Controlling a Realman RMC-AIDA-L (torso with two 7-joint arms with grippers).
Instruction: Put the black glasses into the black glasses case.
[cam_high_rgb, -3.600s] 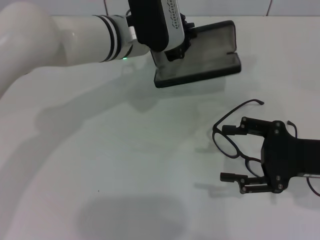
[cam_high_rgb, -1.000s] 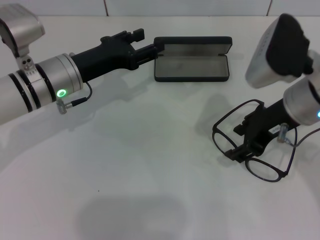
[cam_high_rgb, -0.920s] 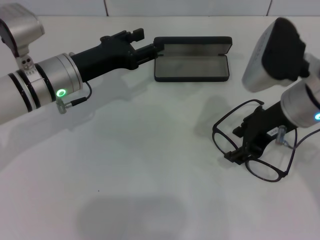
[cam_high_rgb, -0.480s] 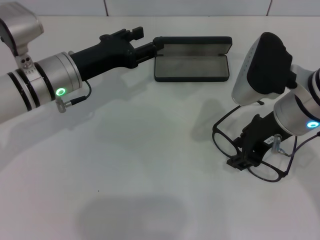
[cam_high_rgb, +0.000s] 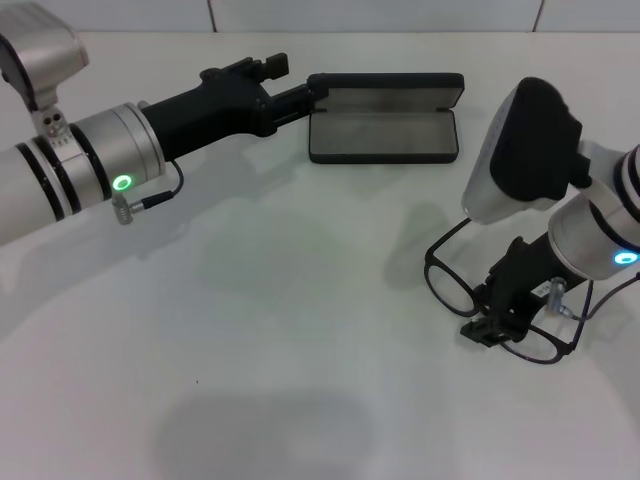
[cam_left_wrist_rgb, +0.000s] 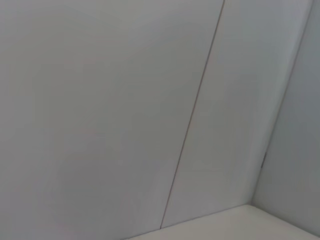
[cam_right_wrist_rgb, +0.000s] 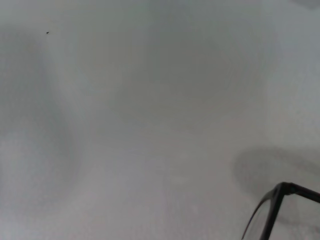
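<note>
Right gripper (cam_high_rgb: 492, 322) at the black glasses (cam_high_rgb: 455, 285); fingers part open.
Glasses lie on the white table (cam_high_rgb: 300, 330), near side. Black glasses case (cam_high_rgb: 383, 130) lies open, far side, left gripper (cam_high_rgb: 300, 90) raised beside its end.

Glasses case (cam_high_rgb: 385, 122) open at top center, left gripper (cam_high_rgb: 300, 95) right at its left end. Glasses (cam_high_rgb: 497, 300) lower right on the table (cam_high_rgb: 300, 330), right gripper (cam_high_rgb: 495, 318) over them.

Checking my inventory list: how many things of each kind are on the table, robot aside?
Glasses: 1
Glasses case: 1
Total: 2
</note>
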